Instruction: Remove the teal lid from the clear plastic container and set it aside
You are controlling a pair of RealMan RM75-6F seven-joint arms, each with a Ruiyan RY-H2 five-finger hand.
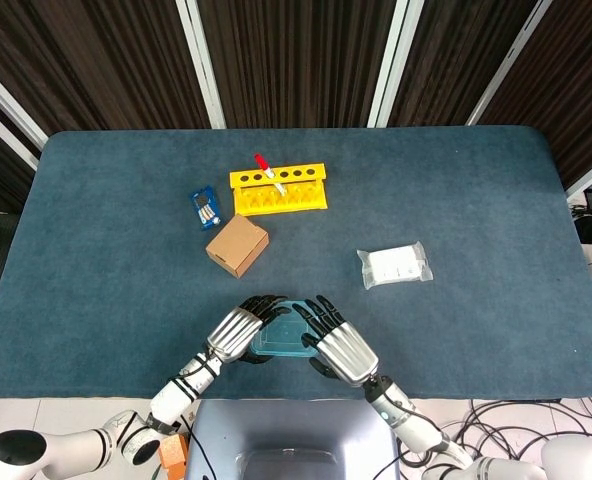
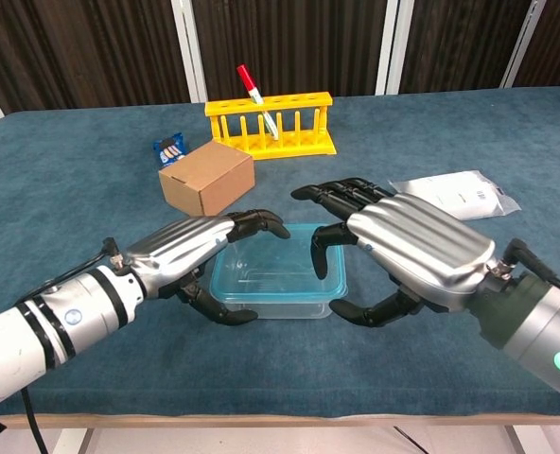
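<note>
The teal lid sits on the clear plastic container, near the front edge of the table and right in front of me, between my two hands. As far as I can judge it is not yet lifted; its rim looks seated all round.

I have my left hand cupped around the left end of the container, fingers arched over the far left corner of the lid and thumb low against the side wall, so the box cannot slide when the lid is pulled. My right hand is draped over the right end, fingers curling down toward the lid's right edge and thumb tucked beneath, set up to catch the lip and peel upward. From either camera I cannot tell whether the right fingertips actually bear on the lid or hang just above it, since the hand's own back hides the contact; so whether either hand is truly gripping stays unclear to me.

Farther back stand the cardboard box, a small blue packet, and the yellow rack with a red-capped tube leaning in it. The white pouch lies off to the right, with bare cloth around it where I would judge the lid could go.
</note>
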